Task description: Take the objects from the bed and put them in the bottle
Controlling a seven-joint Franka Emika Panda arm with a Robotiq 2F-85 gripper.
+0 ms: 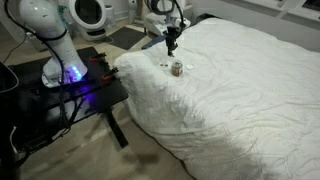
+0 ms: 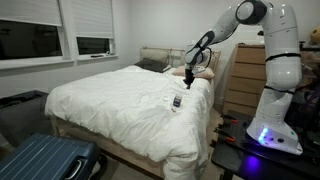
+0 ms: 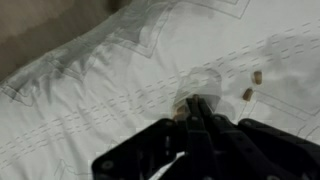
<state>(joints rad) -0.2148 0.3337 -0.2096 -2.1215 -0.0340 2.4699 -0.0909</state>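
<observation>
The bed (image 1: pixel 245 95) (image 2: pixel 110 100) is covered in a rumpled white duvet (image 3: pixel 90 90). The small tan bottle (image 1: pixel 177 68) (image 2: pixel 177 101) stands upright on it near the edge. My gripper (image 1: pixel 171 44) (image 2: pixel 188 76) hangs a little above the bottle. In the wrist view the gripper (image 3: pixel 194 100) is shut, with its tips right over the bottle's pale rim (image 3: pixel 207 80). A bit is pinched between the tips. Two tiny tan objects (image 3: pixel 257 76) (image 3: pixel 247 94) lie on the duvet to the right of the bottle.
The arm's base stands on a black table (image 1: pixel 75 90) beside the bed. A blue suitcase (image 2: pixel 45 160) lies at the bed's foot. A wooden dresser (image 2: pixel 240 80) stands behind the arm, and pillows (image 2: pixel 150 62) lie at the headboard.
</observation>
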